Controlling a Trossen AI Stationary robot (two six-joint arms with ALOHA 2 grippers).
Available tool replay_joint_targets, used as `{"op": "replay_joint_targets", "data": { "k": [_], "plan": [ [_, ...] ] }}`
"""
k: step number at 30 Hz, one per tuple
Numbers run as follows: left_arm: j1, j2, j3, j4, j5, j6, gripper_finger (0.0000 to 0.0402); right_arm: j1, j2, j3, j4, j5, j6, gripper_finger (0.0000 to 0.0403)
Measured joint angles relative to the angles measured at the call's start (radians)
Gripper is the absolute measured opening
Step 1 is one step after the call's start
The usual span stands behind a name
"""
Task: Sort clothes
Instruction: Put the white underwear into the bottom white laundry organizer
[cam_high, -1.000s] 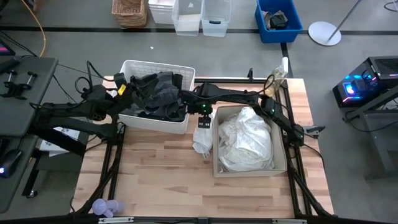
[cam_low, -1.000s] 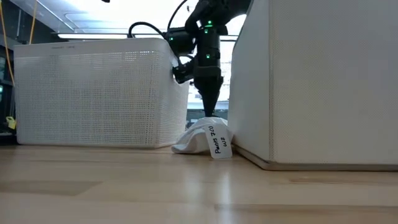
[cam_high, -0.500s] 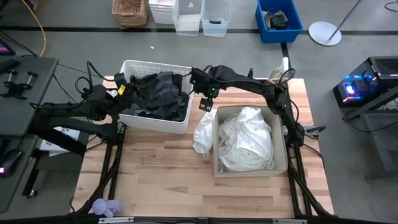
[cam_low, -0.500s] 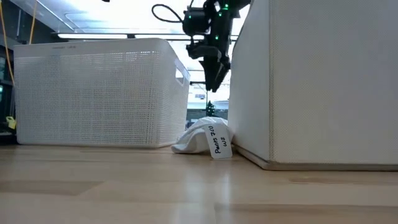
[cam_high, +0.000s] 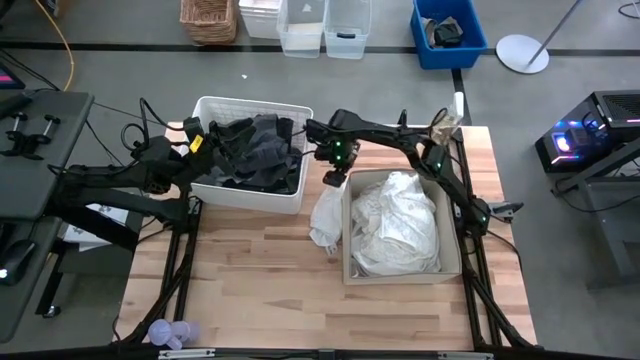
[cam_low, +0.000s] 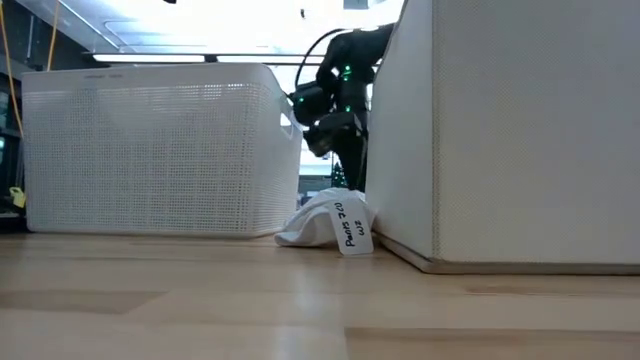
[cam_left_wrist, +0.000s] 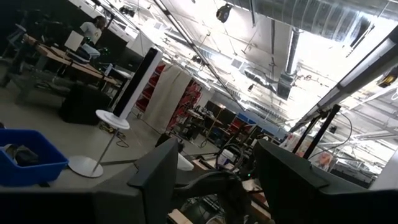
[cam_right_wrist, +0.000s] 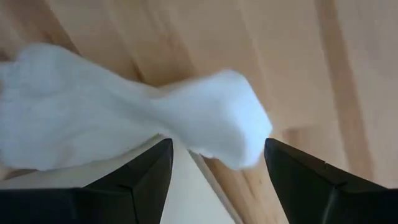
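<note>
A tag reading "Pants 720 W3" (cam_low: 346, 226) hangs on the white garment (cam_high: 327, 216) beneath the right gripper's (cam_high: 334, 178) wide-spread fingers.

High cam: straight down over whole worktop (cam_high: 250, 270), both arms and floor around it. Low cam: at worktop level, some way back from the white basket (cam_low: 150, 150), facing across into the room. Both share the basket and the white garment (cam_high: 327, 215) beside it. Left wrist cam: aimed up and outward at ceiling, room. Right wrist cam: looks down, close on same garment over worktop.
</note>
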Motion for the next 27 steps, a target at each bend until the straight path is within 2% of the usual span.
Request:
{"op": "replay_joint_targets", "data": {
  "k": [3, 6, 14, 17, 21, 22, 27],
  "plan": [
    [0.000, 0.000, 0.000, 0.000, 0.000, 0.000, 0.0201, 0.019, 0.011, 0.000, 0.023, -0.043, -0.026, 0.0247],
    [0.000, 0.000, 0.000, 0.000, 0.000, 0.000, 0.0201, 0.042, 0.029, 0.001, 0.042, -0.014, -0.050, 0.0247],
    [0.000, 0.000, 0.000, 0.000, 0.000, 0.001, 0.0201, 0.061, 0.057, 0.005, 0.068, -0.020, -0.061, 0.0239],
    [0.000, 0.000, 0.000, 0.000, 0.000, 0.001, 0.0201, 0.061, 0.059, 0.005, 0.086, -0.013, -0.047, 0.0187],
    [0.000, 0.000, 0.000, 0.000, 0.000, 0.001, 0.0201, 0.062, 0.059, 0.005, 0.076, -0.030, -0.043, 0.0042],
    [0.000, 0.000, 0.000, 0.000, 0.000, 0.001, 0.0201, 0.064, 0.059, 0.005, 0.076, -0.044, -0.043, 0.0022],
    [0.002, 0.000, 0.000, 0.001, -0.002, 0.003, 0.0201, 0.075, 0.019, -0.002, 0.024, -0.070, -0.036, 0.0005]
  ]
}}
